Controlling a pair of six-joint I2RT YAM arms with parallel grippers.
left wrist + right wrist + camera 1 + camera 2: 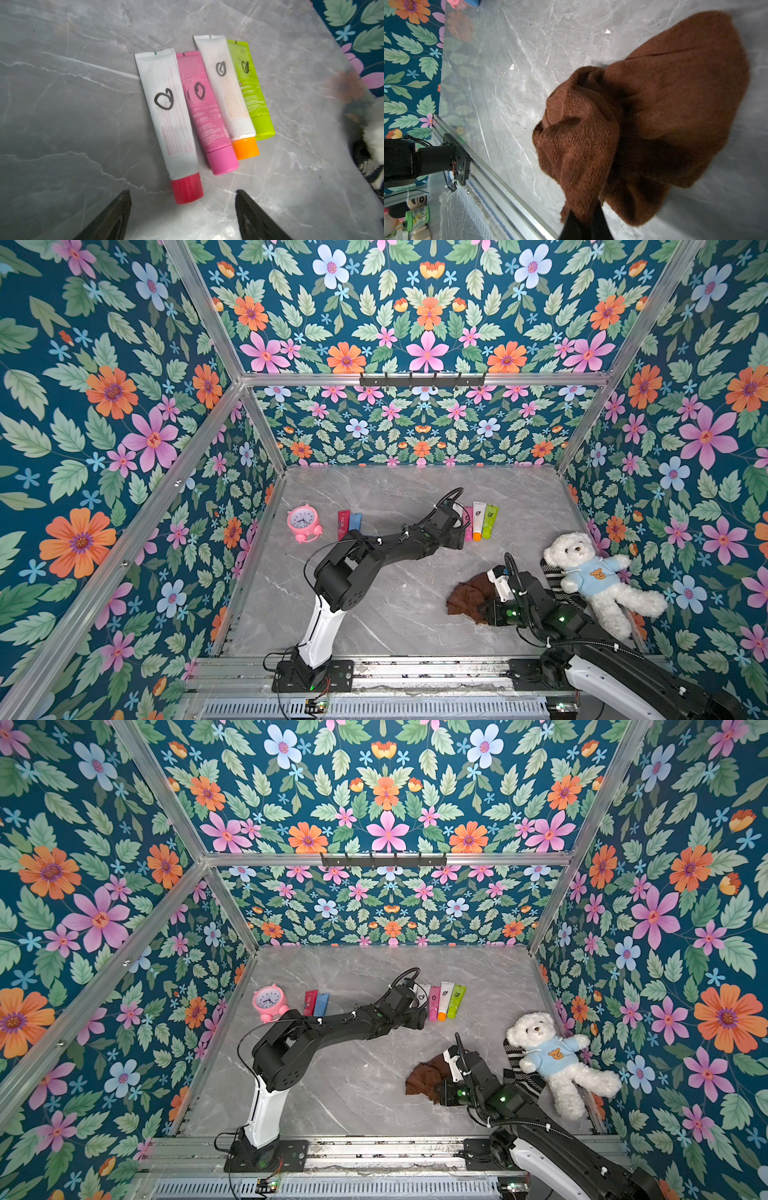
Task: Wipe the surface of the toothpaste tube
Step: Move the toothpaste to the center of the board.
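Four toothpaste tubes lie side by side, caps toward me: a white one with a red cap (168, 116), a pink one (204, 112), a white one with an orange cap (226, 91) and a green one (251, 89). Each carries a black pen scribble. My left gripper (182, 207) hovers open just short of the red cap (188, 189), touching nothing. In both top views the left arm covers much of the red-capped tube (423, 995). My right gripper (583, 224) is shut on a brown cloth (643, 116), which hangs bunched near the table's front right (467, 593).
A pink alarm clock (303, 522) stands at the left, with a red tube (343, 523) and a blue tube (355, 521) beside it. A white teddy bear (598, 576) and a striped cloth (555, 574) lie by the right wall. Floral walls enclose the marble table (399, 614).
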